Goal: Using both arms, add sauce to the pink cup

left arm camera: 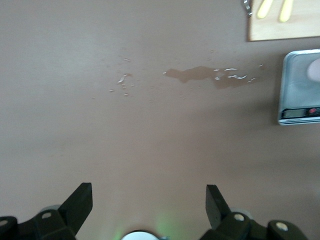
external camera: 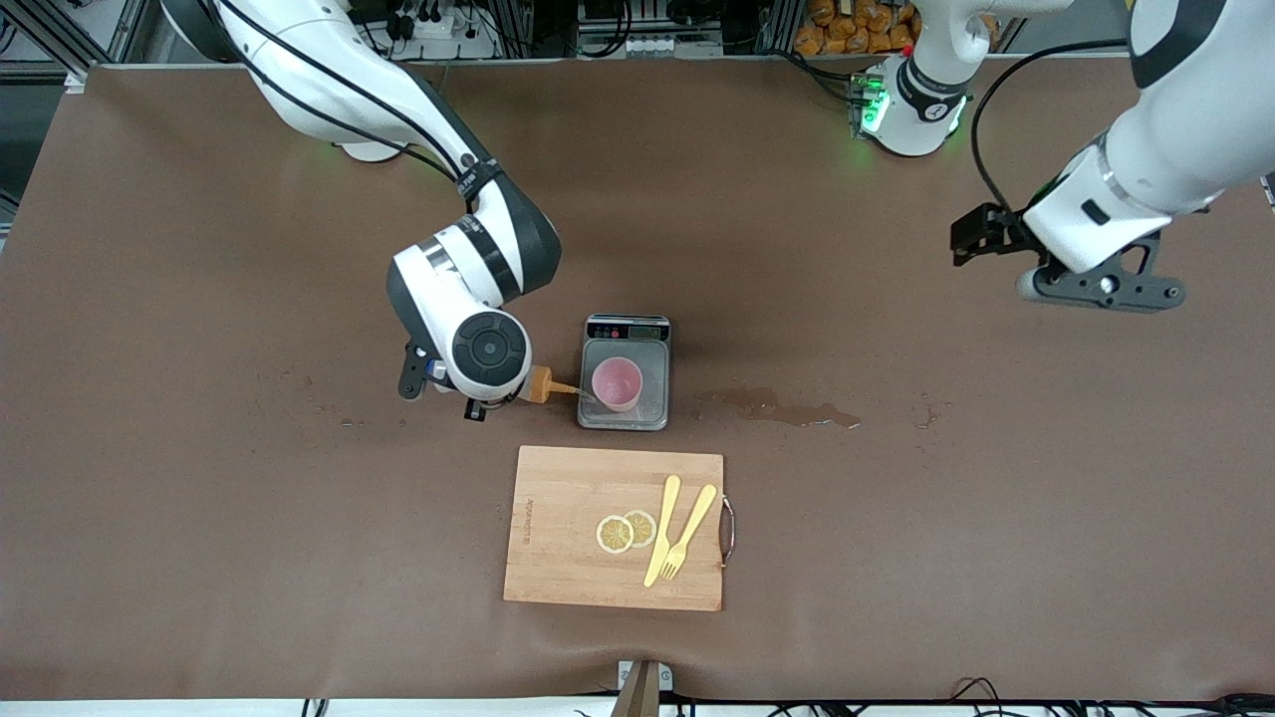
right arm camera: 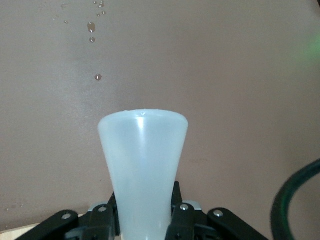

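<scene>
Now the sauce bottle (external camera: 539, 384) is lying nearly level in the air, its orange cap and thin nozzle pointing at the pink cup (external camera: 617, 383), with the nozzle tip reaching the cup's rim. The right tool (external camera: 476, 396) is gripping the whitish body of the bottle, its fingers (right arm camera: 176, 200) pressing in on both sides in the right wrist view. The cup is standing upright on the platform of a small scale (external camera: 625, 371). Nearer the front camera, a wooden cutting board (external camera: 558, 558) is carrying two lemon slices (external camera: 625, 531), a yellow knife (external camera: 661, 530) and a yellow fork (external camera: 689, 532). A wet stain (external camera: 782, 406) is showing on the brown table (external camera: 199, 498) beside the scale, toward the left arm's end. The left tool (left arm camera: 149, 201) is moving with its fingers spread wide, up over bare table at that end.
</scene>
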Controlling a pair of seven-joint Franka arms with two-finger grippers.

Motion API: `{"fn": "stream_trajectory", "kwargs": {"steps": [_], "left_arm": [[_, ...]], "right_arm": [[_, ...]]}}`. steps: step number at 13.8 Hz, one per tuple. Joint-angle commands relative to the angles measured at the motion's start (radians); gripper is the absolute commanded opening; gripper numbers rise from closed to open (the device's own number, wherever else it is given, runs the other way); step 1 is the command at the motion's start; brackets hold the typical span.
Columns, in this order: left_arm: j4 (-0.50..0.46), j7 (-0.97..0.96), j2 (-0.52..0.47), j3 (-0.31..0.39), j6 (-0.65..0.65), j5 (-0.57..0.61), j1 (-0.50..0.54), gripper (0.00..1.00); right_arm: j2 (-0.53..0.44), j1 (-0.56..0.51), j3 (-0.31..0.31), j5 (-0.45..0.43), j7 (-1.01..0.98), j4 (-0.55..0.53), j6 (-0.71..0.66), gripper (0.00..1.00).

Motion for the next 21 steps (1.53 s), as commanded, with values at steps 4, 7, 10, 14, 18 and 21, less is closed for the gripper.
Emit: {"fn": "stream_trajectory", "kwargs": {"steps": [4, 7, 10, 14, 18, 21], "left_arm": [[-0.089, 0.181, -0.083, 0.018, 0.031, 0.083, 0.006, 1.0], [-0.051, 0.167, -0.074, 0.036, 0.035, 0.002, 0.023, 1.0], [-0.018, 0.125, -0.068, 0.041, 0.035, -0.003, 0.031, 1.0], [0.013, 0.086, -0.052, 0.041, 0.033, -0.004, 0.026, 1.0], [0.028, 0.086, -0.057, 0.041, 0.022, -0.006, 0.034, 1.0], [0.031, 0.094, -0.066, 0.04, 0.01, -0.004, 0.035, 1.0]], "right_arm": [[0.017, 0.033, -0.001, -0.032, 0.033, 0.034, -0.021, 0.15], [0.015, 0.03, 0.0, -0.029, 0.024, 0.032, -0.021, 0.13], [0.012, 0.009, 0.002, -0.018, -0.002, 0.035, -0.025, 0.14], [-0.025, -0.101, 0.008, 0.163, -0.169, 0.04, -0.028, 0.15], [-0.069, -0.207, 0.008, 0.283, -0.299, 0.035, -0.035, 0.18], [-0.089, -0.305, 0.006, 0.397, -0.419, 0.032, -0.071, 0.2]]}}
